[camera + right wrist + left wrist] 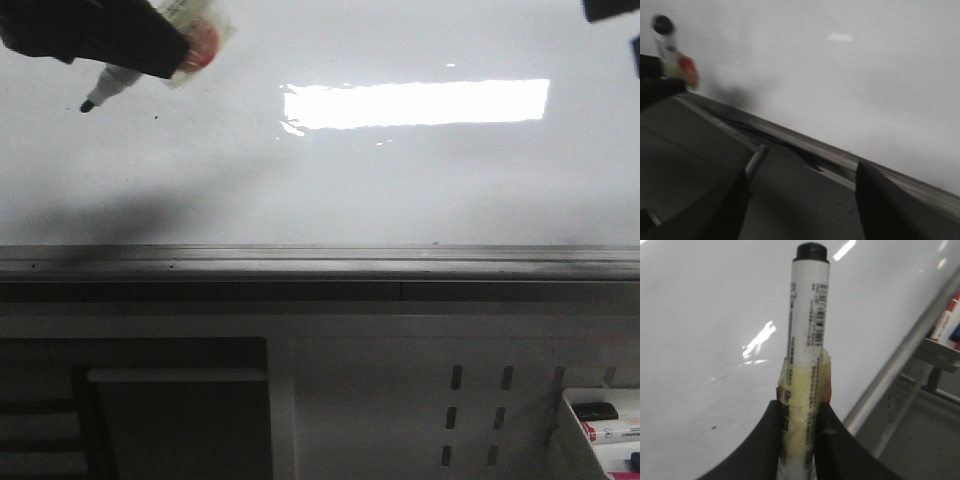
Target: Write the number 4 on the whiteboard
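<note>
The left gripper (150, 55) was up in the top left corner of the front view, its dark fingers (832, 440) clamped on a white marker (807, 340) whose barrel was wrapped in yellowish tape where the fingers pressed it. The marker's black tip (87, 105) pointed down and to the left, in the air away from the surface of the whiteboard (320, 190). The board was glossy and white, with a bright rectangular light reflection (415, 104) across its upper middle and a grey metal rail (320, 262) along its lower edge. I saw no strokes of the number 4 on it, only a tiny dark speck (155, 118) a little to the right of the tip. The right gripper (800, 200) sat with its two dark fingers spread apart and nothing between them, near the rail; only a dark corner of that arm showed at the top right in the front view. Below the board was a grey perforated panel (480, 410), and a small tray (600, 425) at the lower right held some more markers.
</note>
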Robot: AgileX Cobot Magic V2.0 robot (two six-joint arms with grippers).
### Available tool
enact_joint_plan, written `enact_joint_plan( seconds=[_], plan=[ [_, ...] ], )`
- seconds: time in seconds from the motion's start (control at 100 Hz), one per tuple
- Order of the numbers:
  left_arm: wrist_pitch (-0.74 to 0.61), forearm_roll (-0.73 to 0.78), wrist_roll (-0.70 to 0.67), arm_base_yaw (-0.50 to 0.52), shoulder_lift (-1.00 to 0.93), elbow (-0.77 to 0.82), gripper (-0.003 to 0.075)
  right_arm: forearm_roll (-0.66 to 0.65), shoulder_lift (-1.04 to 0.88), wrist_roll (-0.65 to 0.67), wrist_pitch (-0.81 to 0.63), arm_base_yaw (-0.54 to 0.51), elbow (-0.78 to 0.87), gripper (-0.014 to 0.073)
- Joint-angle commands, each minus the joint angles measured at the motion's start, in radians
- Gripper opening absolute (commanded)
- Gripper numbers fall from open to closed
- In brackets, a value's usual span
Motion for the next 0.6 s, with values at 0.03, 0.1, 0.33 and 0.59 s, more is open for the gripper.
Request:
enact_joint_plan(
  seconds=[0.03, 0.1, 0.33, 0.59],
  plan=[
    [-0.046, 0.036, 0.027, -0.108, -0.019, -0.032, -0.0020, 0.167, 0.082, -0.091, 0.124, 0.020, -0.084, 0.0416],
    [-0.050, 0.057, 0.027, -0.156, -0.014, -0.032, -0.0020, 0.169, 0.129, -0.091, 0.182, 0.033, -0.116, 0.0416],
    [-0.078, 0.070, 0.027, -0.228, 0.022, -0.032, -0.0020, 0.201, 0.216, -0.093, 0.234, 0.102, -0.189, 0.0416],
    [-0.139, 0.070, 0.027, -0.256, 0.042, -0.038, -0.0020, 0.199, 0.267, -0.093, 0.222, 0.204, -0.217, 0.0416]
  ],
)
